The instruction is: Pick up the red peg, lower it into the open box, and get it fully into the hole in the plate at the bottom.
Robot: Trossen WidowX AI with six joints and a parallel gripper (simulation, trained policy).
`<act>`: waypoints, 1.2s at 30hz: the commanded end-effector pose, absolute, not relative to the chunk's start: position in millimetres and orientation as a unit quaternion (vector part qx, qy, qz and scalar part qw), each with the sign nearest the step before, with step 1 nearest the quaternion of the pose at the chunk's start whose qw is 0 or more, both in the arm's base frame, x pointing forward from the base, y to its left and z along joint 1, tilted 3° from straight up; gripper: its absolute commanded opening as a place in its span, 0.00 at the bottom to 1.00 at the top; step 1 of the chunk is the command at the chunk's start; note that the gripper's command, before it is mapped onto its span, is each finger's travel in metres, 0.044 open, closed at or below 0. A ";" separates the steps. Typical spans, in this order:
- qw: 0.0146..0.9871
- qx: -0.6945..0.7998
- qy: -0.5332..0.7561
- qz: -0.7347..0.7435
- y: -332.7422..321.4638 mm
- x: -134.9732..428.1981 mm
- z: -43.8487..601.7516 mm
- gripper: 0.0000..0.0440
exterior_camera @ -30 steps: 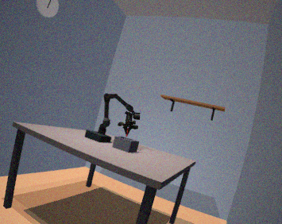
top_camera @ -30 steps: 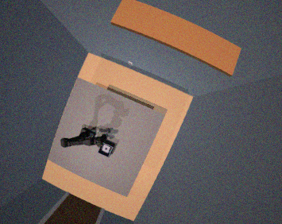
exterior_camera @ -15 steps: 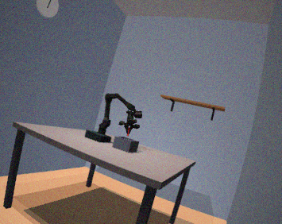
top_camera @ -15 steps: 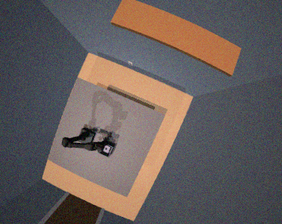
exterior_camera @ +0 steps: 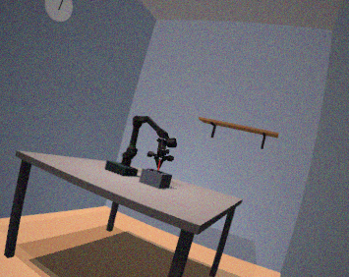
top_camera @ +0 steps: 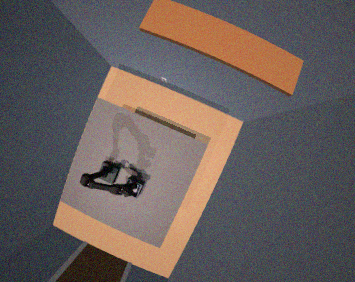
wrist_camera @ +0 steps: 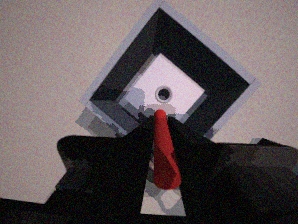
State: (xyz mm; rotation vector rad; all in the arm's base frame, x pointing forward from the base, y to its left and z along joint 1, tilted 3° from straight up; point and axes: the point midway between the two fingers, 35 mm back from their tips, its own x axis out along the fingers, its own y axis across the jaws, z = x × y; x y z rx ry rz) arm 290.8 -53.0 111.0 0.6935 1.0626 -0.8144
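The red peg [wrist_camera: 164, 145] [exterior_camera: 159, 166] is held between the fingers of my gripper [wrist_camera: 160, 120] [exterior_camera: 159, 164], which is shut on it. The peg points down and its lower tip shows below the fingertips. The open grey box [exterior_camera: 154, 180] [wrist_camera: 209, 47] stands under the gripper, turned like a diamond in the wrist view. The white plate [wrist_camera: 185, 82] lies at its bottom with a round dark hole [wrist_camera: 163, 94]. In the wrist view the peg's tip appears over the plate's near part, just short of the hole. The fingers hide the box's near corner. In the top view the arm covers most of the box.
The box stands on the grey table [top_camera: 179, 175] [exterior_camera: 205, 203]. The arm's dark base block [exterior_camera: 121, 168] stands beside it. A wooden shelf [top_camera: 221, 45] [exterior_camera: 240, 128] hangs on the wall, away from the arm. Shadows of the arm fall on the table and box.
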 end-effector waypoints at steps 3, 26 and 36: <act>0.722 0.326 0.483 -0.373 -65.6 299.2 104.3 0.01; 0.690 0.304 0.539 -0.376 -87.0 309.0 57.0 0.35; 0.703 0.287 0.534 -0.371 -104.5 335.3 63.8 0.75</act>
